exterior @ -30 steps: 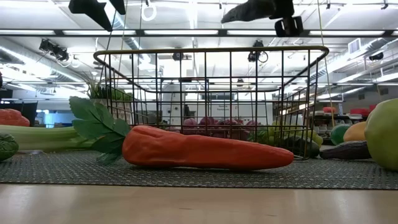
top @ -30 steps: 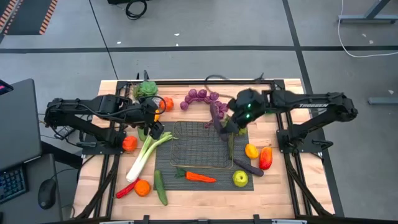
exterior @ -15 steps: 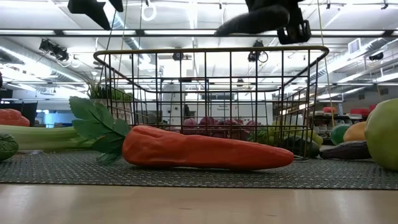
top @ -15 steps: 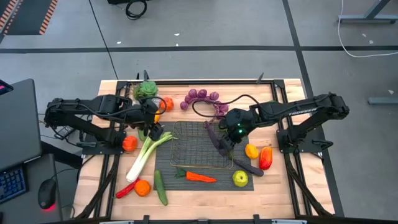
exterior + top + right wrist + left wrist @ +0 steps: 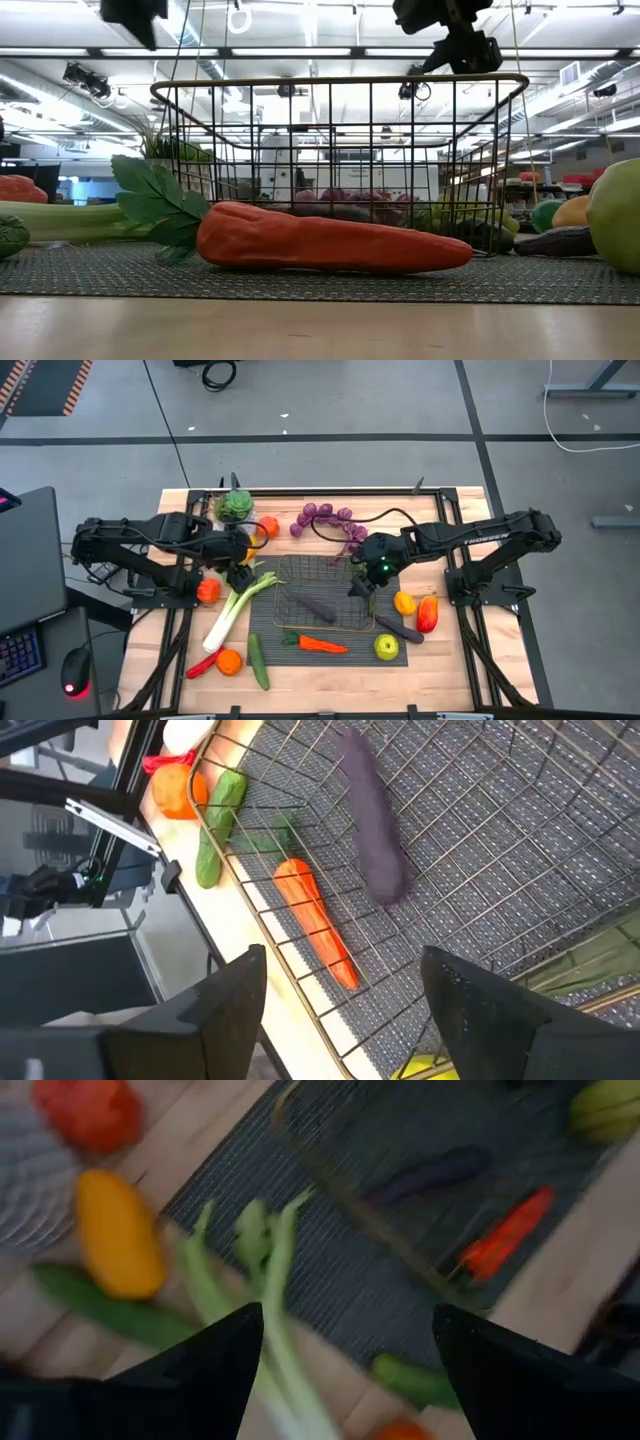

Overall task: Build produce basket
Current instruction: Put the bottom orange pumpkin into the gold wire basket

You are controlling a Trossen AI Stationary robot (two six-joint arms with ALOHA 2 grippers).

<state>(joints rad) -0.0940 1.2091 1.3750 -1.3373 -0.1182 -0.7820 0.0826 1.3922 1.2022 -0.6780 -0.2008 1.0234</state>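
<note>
Purple eggplant [image 5: 313,606] just dropped — no longer in right gripper [image 5: 362,586], now lying loose inside wire basket [image 5: 343,627] on dark mat [image 5: 262,622]. Right jaws apart, empty, above basket's right edge. Left gripper [image 5: 243,575] over leek [image 5: 235,610], jaws apart, empty. One item in — eggplant, rest of produce outside.
</note>
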